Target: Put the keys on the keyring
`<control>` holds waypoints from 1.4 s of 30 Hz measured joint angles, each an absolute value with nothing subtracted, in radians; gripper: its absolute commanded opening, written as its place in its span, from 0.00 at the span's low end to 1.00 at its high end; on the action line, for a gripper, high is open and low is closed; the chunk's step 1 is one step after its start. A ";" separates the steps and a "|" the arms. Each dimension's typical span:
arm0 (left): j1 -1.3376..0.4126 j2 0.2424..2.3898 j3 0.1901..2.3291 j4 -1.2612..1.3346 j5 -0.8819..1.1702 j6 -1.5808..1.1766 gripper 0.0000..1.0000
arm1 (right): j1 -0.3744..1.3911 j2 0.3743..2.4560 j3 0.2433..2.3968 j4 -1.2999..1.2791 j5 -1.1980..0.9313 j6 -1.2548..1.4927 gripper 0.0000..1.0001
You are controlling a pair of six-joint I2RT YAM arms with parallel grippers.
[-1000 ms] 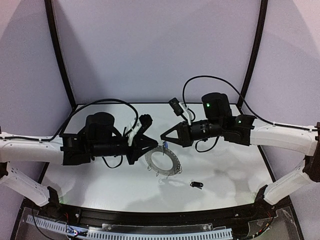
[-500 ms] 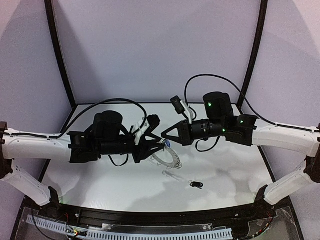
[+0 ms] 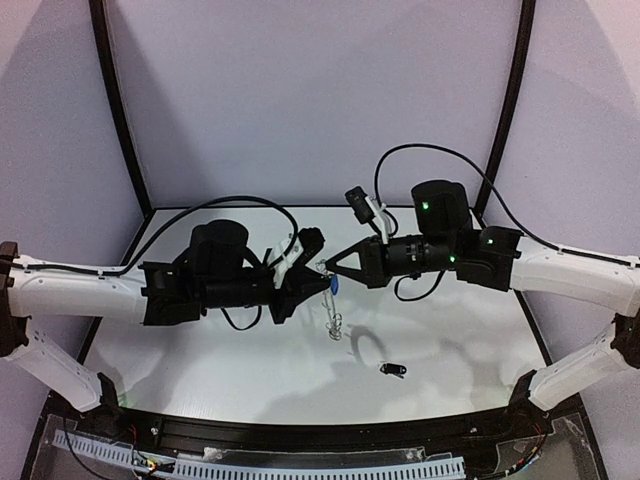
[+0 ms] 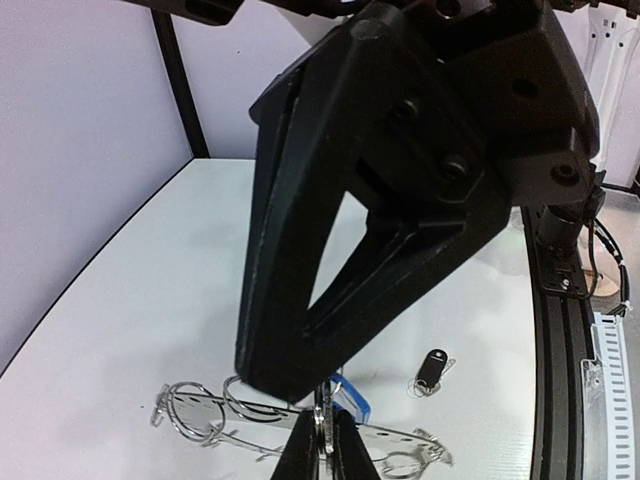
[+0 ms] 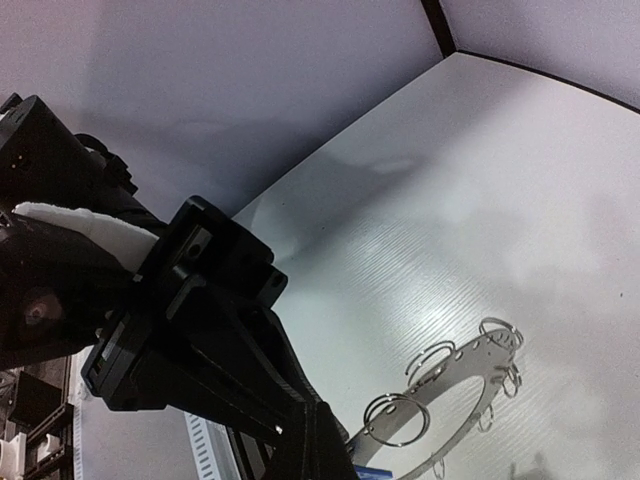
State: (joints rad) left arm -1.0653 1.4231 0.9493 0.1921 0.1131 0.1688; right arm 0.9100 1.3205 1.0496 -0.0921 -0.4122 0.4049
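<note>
The left claw (image 4: 320, 438) is closed tight, its two fingertips pinching the flat edge of the keyring (image 5: 445, 372), which it holds up off the table (image 4: 180, 300). In the overhead view the ring hangs edge-on straight down from the pinch, its wire loops sticking out along the rim. Tip to tip with this claw, almost touching it, is the right claw (image 3: 325, 268), also fully closed. The blue key (image 4: 350, 400) sits just under the right claw's tips, right against the ring beside the left claw's pinch. Whether the right claw has hold of it cannot be told. The black key (image 4: 432, 367) lies flat on the table, below both claws and well apart, out on the right claw's side
</note>
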 measured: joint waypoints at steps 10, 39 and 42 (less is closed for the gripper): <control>-1.073 1.354 0.917 0.233 0.132 0.160 0.38 | 0.930 1.253 1.044 -0.119 -0.370 0.382 0.00; -0.836 0.762 0.428 0.045 -0.422 -0.501 0.99 | 0.910 1.673 0.986 -0.034 -0.572 0.102 0.52; -0.835 0.744 0.409 0.017 -0.426 -0.531 0.99 | 0.904 1.663 0.967 -0.006 -0.538 0.111 0.97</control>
State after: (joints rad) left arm -0.8349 0.7441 0.4091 0.0174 -0.4263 -0.5308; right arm 0.9039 1.6630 0.9668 -0.0055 -0.5377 0.1112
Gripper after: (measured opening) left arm 0.987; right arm 0.573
